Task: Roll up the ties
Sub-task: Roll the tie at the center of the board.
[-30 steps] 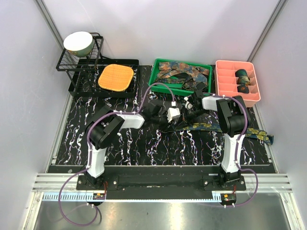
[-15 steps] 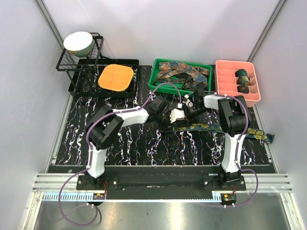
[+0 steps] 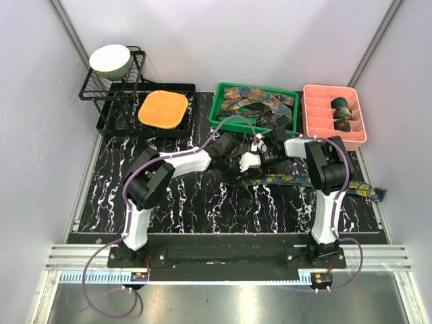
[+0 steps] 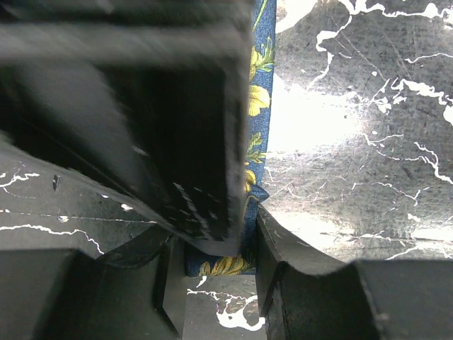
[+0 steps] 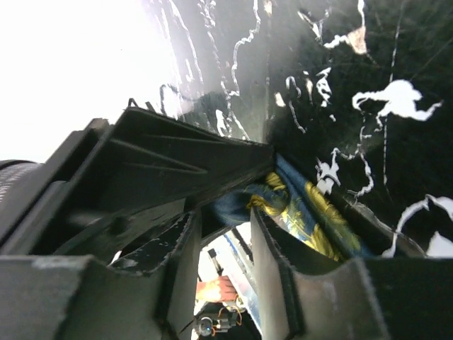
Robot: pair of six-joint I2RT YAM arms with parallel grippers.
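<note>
A navy tie point(image 3: 307, 181) with a gold pattern lies stretched across the black marbled table towards the right edge. Both grippers meet at its left end. My left gripper point(image 3: 248, 162) is shut on that end. In the left wrist view the tie point(image 4: 249, 134) is pressed between my left gripper's point(image 4: 214, 235) jaws, together with a black finger of the other gripper. My right gripper point(image 3: 265, 156) stands open. In the right wrist view, the blue and yellow tie point(image 5: 304, 212) bunches against the right finger of that gripper point(image 5: 223, 218), with an open gap between the jaws.
A green tray point(image 3: 214, 119) behind the grippers holds several loose ties point(image 3: 253, 100). A pink divided tray point(image 3: 308, 123) at the back right holds rolled ties point(image 3: 341, 105). An orange pad point(image 3: 163, 109) and a wire rack point(image 3: 115, 91) with a bowl point(image 3: 110, 61) stand at the back left.
My right gripper has gone from shut to open at the tie's end. My left arm has reached further right and back, bringing its gripper against the right one.
</note>
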